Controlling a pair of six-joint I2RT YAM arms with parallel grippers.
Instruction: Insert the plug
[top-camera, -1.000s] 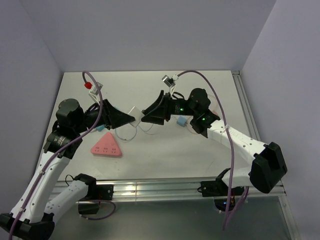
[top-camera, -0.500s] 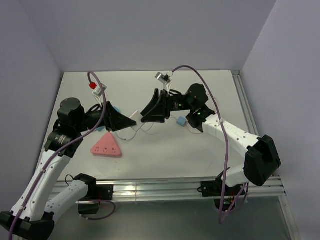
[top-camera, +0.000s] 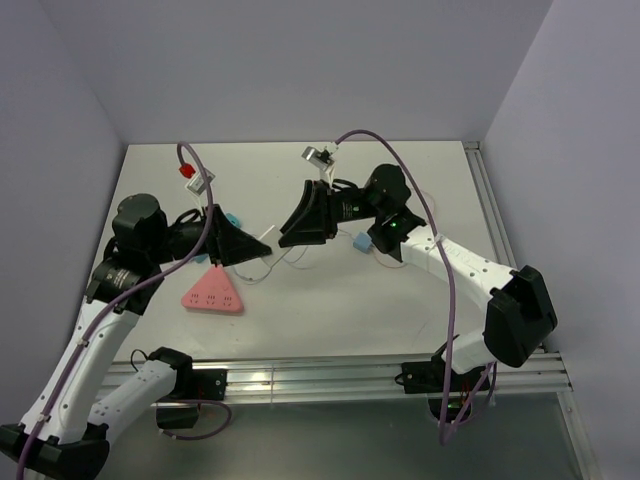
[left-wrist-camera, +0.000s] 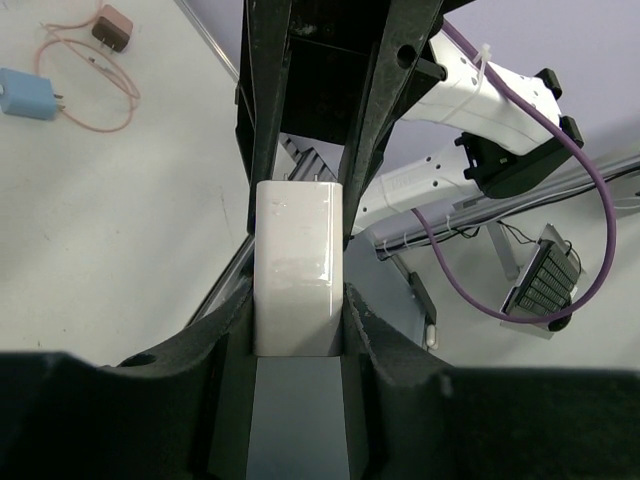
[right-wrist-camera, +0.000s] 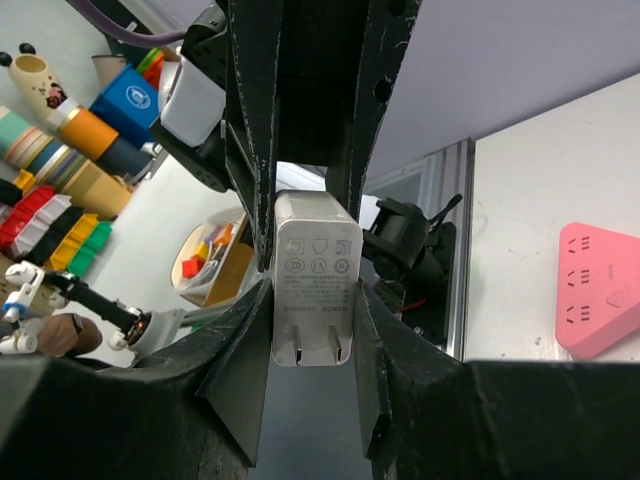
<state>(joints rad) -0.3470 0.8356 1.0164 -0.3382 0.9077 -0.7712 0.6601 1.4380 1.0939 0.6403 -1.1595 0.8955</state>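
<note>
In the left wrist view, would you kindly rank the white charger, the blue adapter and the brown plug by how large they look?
1. white charger: looks largest, but it is much nearer the camera, so its true rank is unsure.
2. blue adapter.
3. brown plug: smallest, lying near the blue adapter.

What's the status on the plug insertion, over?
Left gripper and right gripper both shut on white plug, mid-air. Prongs bare, not inserted. Pink power strip on table, sockets uncovered.
</note>
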